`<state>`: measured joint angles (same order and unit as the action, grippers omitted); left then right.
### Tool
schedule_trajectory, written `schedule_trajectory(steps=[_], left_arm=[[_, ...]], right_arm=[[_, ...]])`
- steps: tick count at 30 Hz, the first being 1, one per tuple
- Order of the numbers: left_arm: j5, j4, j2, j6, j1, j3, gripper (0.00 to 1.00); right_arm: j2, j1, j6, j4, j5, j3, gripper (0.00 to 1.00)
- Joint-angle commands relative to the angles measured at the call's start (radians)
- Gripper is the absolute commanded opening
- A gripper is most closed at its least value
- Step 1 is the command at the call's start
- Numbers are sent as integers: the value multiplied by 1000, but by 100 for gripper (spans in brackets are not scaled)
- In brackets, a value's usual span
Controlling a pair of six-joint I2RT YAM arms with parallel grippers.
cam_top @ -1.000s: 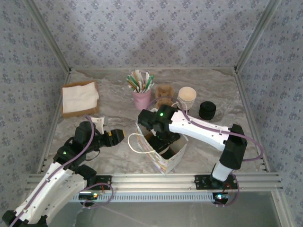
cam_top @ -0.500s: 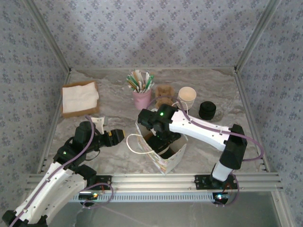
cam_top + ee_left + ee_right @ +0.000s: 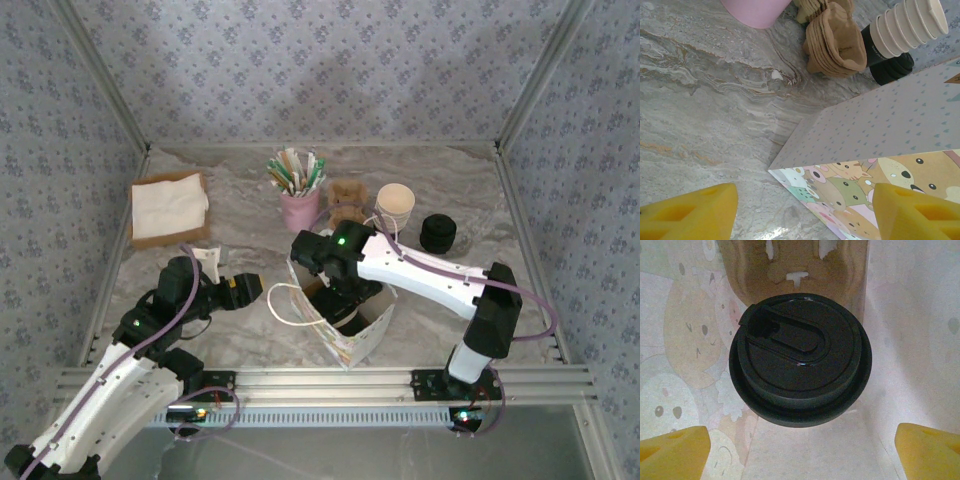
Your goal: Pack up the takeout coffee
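Inside the bag [image 3: 365,340] | right gripper [image 3: 800,447] fingers [image 3: 675,447] spread wide, touching nothing | takeout coffee [image 3: 800,357] stands inside the bag, under them | probably light, squashy, slippery lid: hold its sides gently | left gripper [image 3: 802,215] spread, beside the bag

Soft, even light falls from above in the top view, leaving faint shadows on the table [image 3: 240,240]. Inside the bag [image 3: 910,315] it is dim and hazy; the lid [image 3: 800,360] has a dull sheen. The left wrist view is bright, with glare on the near table
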<state>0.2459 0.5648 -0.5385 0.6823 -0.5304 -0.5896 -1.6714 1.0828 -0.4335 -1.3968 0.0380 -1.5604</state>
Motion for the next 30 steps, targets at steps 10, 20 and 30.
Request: schedule_trajectory(steps=[10, 20, 30], left_arm=[[-8, -8, 1, -5, -6, 0, 72], [-8, -9, 4, -1, -6, 2, 72], [-8, -11, 5, -1, -6, 6, 72]], right_arm=[[7, 7, -14, -31, -8, -18, 97], [19, 9, -20, -37, -18, -26, 97], [30, 13, -24, -44, -21, -36, 97]])
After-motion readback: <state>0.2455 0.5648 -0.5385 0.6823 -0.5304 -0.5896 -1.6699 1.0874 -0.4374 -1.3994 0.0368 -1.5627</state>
